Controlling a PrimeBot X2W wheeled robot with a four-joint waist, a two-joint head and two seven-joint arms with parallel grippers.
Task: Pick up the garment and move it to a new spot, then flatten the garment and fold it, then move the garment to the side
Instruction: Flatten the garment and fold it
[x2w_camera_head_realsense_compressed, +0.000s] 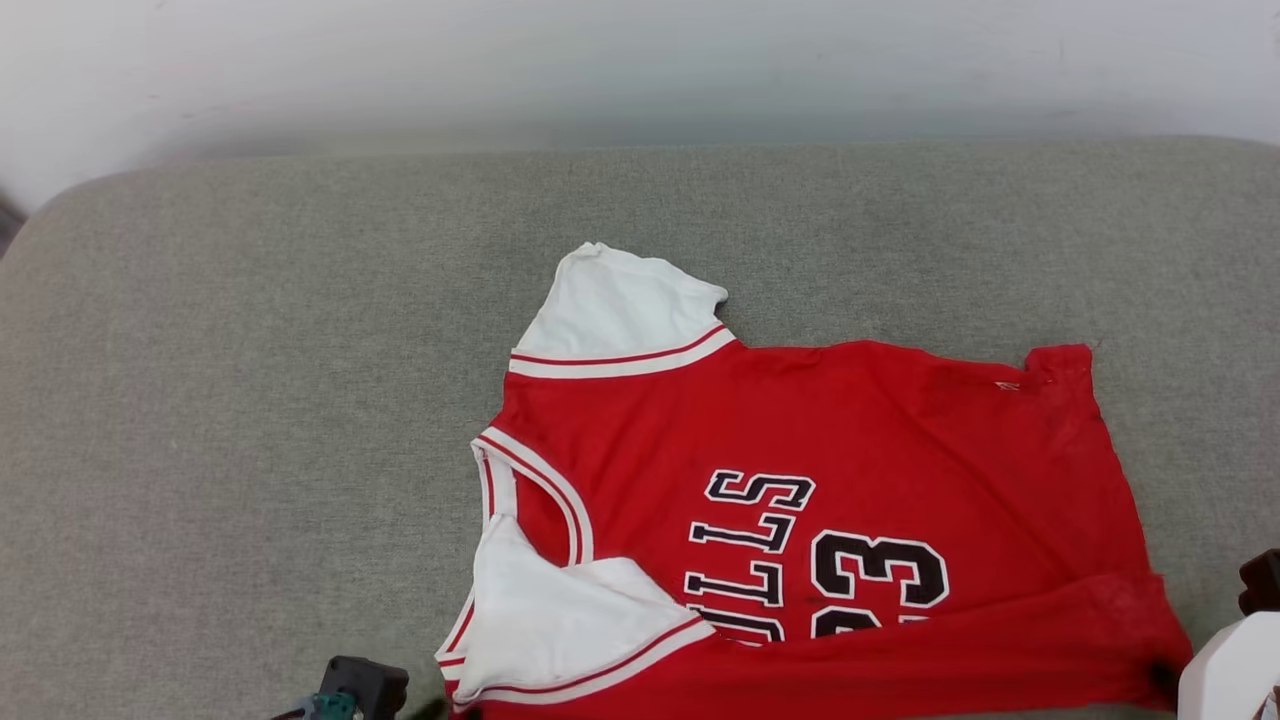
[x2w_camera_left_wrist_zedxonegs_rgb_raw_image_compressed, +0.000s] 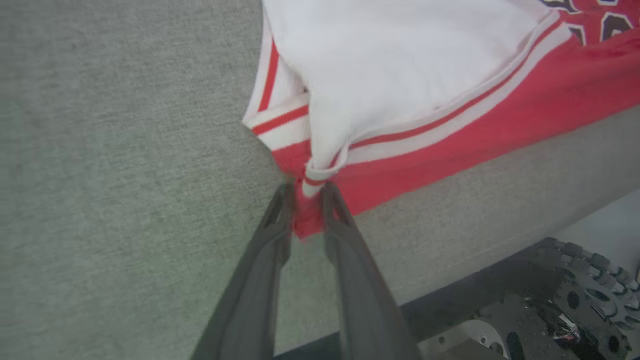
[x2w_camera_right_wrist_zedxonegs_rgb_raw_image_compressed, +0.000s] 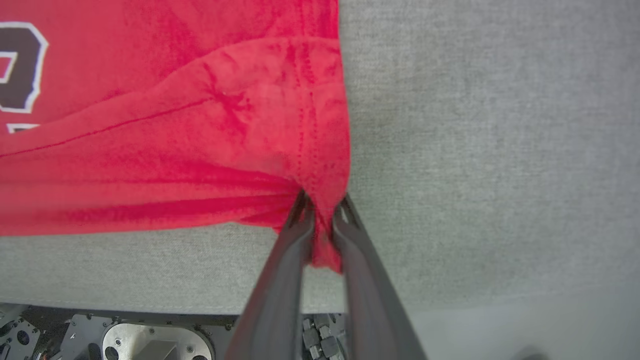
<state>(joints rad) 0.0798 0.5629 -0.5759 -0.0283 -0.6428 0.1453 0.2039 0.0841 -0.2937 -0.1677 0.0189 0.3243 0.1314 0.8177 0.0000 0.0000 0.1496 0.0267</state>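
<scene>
The red shirt (x2w_camera_head_realsense_compressed: 850, 430) is lying print-up at the lower right of the head view, on the grey padded surface (x2w_camera_head_realsense_compressed: 250, 400). The left fingers (x2w_camera_left_wrist_zedxonegs_rgb_raw_image_compressed: 260, 280) are pinching its sleeve-side corner, and the right fingers (x2w_camera_right_wrist_zedxonegs_rgb_raw_image_compressed: 280, 280) are pinching the hem corner. A thin grip may be letting the cloth slip, or dragging it over the near edge. Open room is lying left and toward the top.

The jersey (x2w_camera_head_realsense_compressed: 880, 430) was noted red, with white sleeves, red-white striped trim and black white-outlined print; the cushion (x2w_camera_head_realsense_compressed: 250, 400), grey.
</scene>
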